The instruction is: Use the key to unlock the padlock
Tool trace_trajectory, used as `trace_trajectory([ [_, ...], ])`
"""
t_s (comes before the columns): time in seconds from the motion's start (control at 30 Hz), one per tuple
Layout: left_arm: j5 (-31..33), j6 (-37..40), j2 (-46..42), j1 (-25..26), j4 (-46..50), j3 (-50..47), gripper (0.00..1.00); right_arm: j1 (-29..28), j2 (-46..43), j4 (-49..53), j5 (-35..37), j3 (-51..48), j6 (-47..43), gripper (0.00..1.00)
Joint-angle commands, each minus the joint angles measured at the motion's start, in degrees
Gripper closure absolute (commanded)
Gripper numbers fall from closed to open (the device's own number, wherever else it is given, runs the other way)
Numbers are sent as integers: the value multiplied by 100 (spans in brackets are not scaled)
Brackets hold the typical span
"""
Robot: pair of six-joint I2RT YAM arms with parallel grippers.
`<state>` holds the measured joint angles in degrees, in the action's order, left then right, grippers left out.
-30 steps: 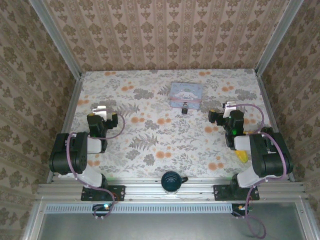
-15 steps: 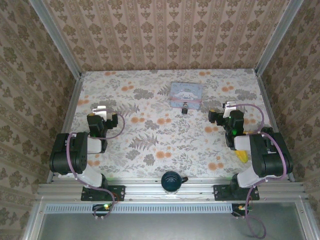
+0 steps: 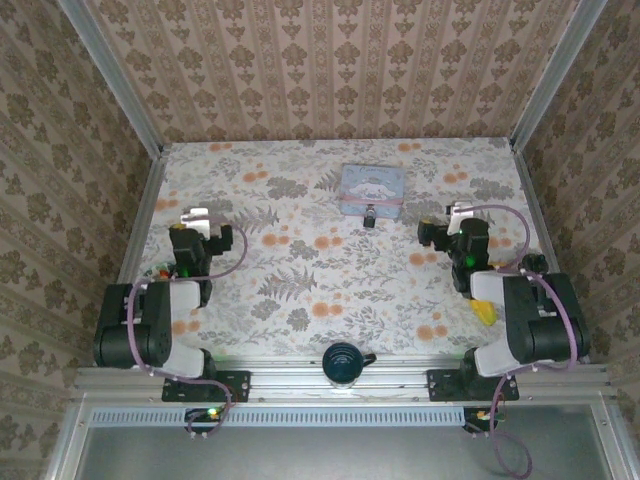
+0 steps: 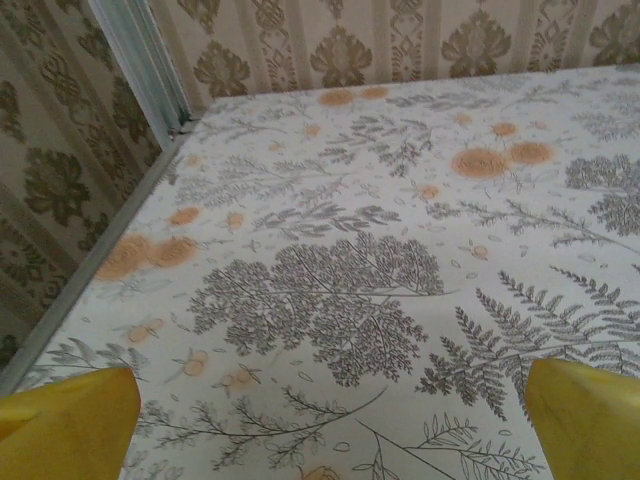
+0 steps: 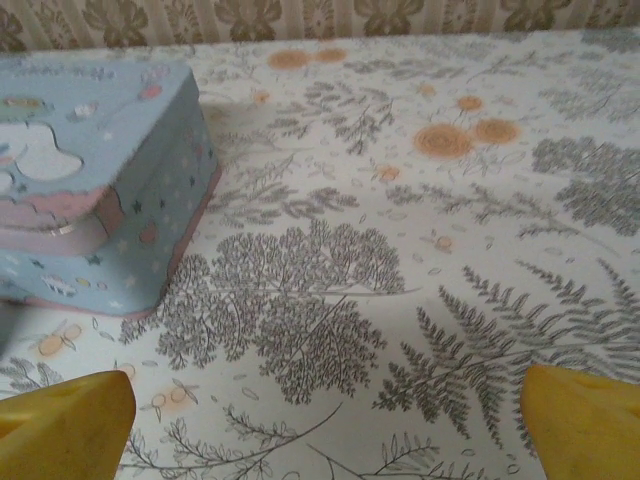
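- The padlock (image 3: 369, 217) is a tiny dark thing on the table (image 3: 300, 270). It sits just in front of the near side of the pale blue tin (image 3: 372, 187), about in the middle and far from both arms.
- The padlock is too small to show its shape well. I cannot tell if it touches the tin.
- The tin is a flat box with round corners, a white cartoon animal on the lid and a pink band near the bottom. In the right wrist view its left part is cut off.
- The left gripper (image 4: 325, 425) has yellow tips at the two bottom corners. Its jaws are wide apart with nothing between them.
- The right gripper (image 5: 325, 425) looks the same: yellow tips far apart, jaws holding nothing, the tin near on its left.
- The table has a smooth cover printed with grey ferns and orange flowers.
- The walls (image 3: 330, 70) are brown and cream with a leafy pattern. Grey metal rails (image 3: 110, 75) run up the corners.
- A dark round mug (image 3: 343, 362) sits at the near edge between the arm bases.
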<state>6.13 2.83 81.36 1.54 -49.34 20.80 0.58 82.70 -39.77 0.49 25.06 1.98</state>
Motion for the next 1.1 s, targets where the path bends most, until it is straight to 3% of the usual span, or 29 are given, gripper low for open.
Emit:
trace_trajectory([
  [0.0,199,-21,-444,44,530,112,0,-18,-577,731,388,306,173,0],
  [0.17,204,-434,-1100,54,1473,436,0,-23,-1199,2151,825,781,575,0],
  [0.27,-88,-1081,-1321,49,2217,831,0,-23,-1328,3405,1006,1380,963,0],
  [0.37,-709,-1617,-1221,119,2788,1315,0,-23,-1225,4282,872,1937,1237,0],
  [0.53,-849,-2591,-663,630,3535,2136,0,-23,-607,5383,401,2925,1920,0],
  [0.73,-1071,-2869,410,1493,3576,3042,0,-42,308,5368,-685,3550,2490,0],
  [0.97,-1726,-3238,1833,2237,3561,4227,0,-453,1248,5473,-824,4344,2536,5],
  [1.07,-1850,-3301,2334,2429,3571,4685,5,-594,1687,5607,-840,4711,2527,9],
])
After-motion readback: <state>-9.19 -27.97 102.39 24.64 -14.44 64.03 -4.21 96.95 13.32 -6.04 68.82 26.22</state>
